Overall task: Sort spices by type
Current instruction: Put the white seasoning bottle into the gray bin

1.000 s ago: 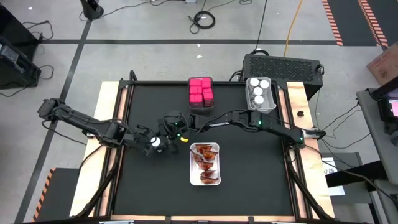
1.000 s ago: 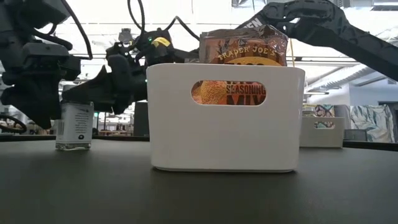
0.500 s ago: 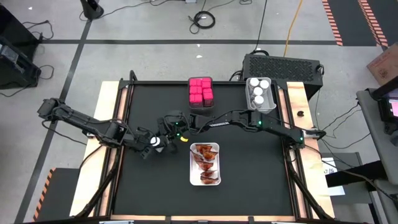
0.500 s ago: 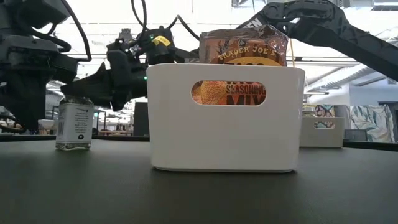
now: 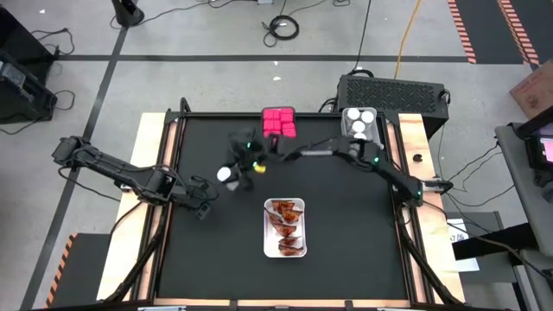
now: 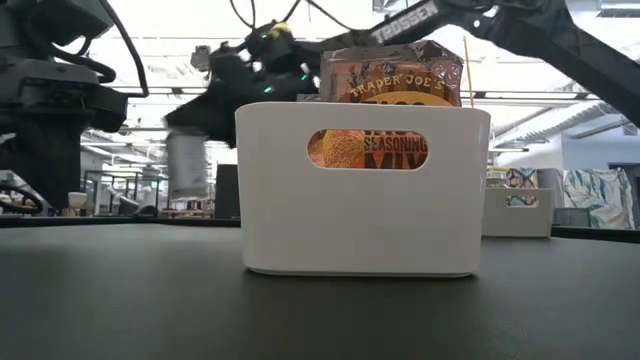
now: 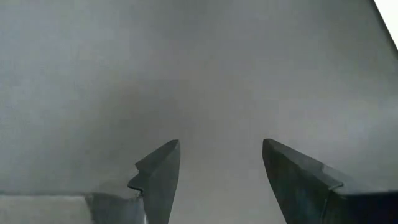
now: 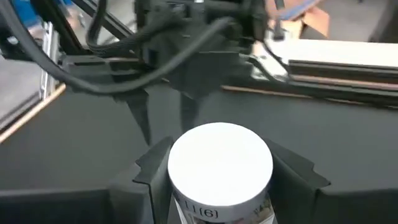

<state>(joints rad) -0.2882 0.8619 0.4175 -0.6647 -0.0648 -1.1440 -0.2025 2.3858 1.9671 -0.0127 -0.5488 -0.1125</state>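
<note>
A small clear jar with a white cap (image 5: 225, 174) hangs above the table left of centre, and my right gripper (image 5: 232, 169) is shut on it. The low view shows the jar (image 6: 187, 165) blurred and clear of the tabletop. My left gripper (image 5: 206, 207) stands open just nearer and to the left of it, pointing down at bare black tabletop, with nothing between its fingers (image 7: 158, 177). Pink cube boxes (image 5: 278, 123) fill a bin at the far edge. More white-capped jars (image 5: 361, 125) stand in a bin at the far right. Red-orange packets (image 5: 285, 226) stand in a white tub. My right gripper pinches the jar between its two fingers (image 8: 152, 174), one on each side of its upper part (image 8: 186, 196) just below the white cap. The fingers reach in from the table's right, slanting a little downward. The jar stays upright, lifted clear of the table.
The white tub (image 6: 363, 190) of packets stands near the table's middle, toward the near edge and right of the jar. Bare black tabletop (image 5: 207, 259) lies along the left and near sides. A black box (image 5: 393, 91) sits beyond the far right corner.
My right gripper has taken hold of the jar that stood on the table beside my left gripper. It has lifted the jar clear, upright, and carried it up and toward the table's far edge.
</note>
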